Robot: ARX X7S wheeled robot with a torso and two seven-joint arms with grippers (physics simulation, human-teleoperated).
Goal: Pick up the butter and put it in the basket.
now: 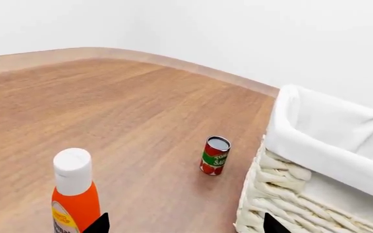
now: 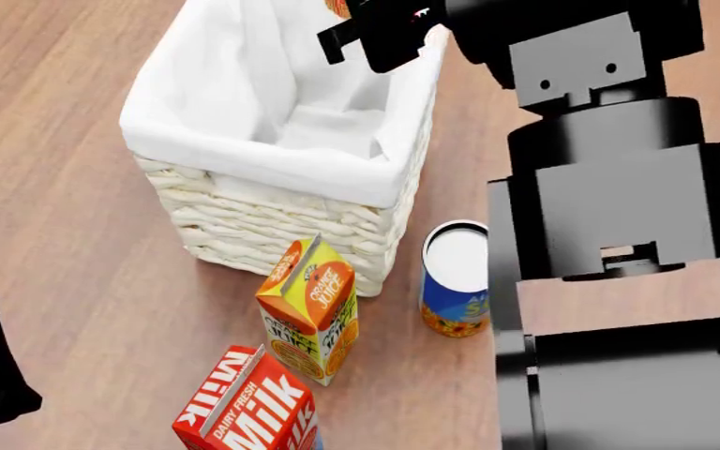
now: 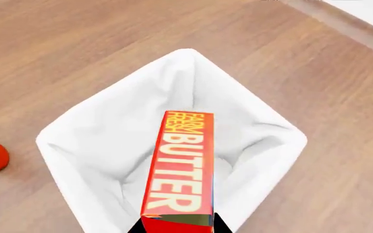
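The butter (image 3: pixel 180 165), a slim red-orange box with pale "BUTTER" lettering, is gripped at its near end by my right gripper (image 3: pixel 178 228), which holds it above the open inside of the white wicker basket (image 3: pixel 95 145). In the head view my right gripper (image 2: pixel 379 28) hangs over the basket's right side, and a sliver of the butter (image 2: pixel 337 7) shows at the top edge. The basket (image 2: pixel 273 155) is lined with white cloth. My left gripper (image 1: pixel 186 229) is open and empty, over the table beside the basket (image 1: pixel 316 141).
An orange-yellow juice carton (image 2: pixel 310 309), a red milk carton (image 2: pixel 247 412) and a blue can (image 2: pixel 457 281) stand in front of the basket. An orange bottle with a white cap (image 1: pixel 75 194) and a tomato sauce can (image 1: pixel 215 155) stand near my left gripper.
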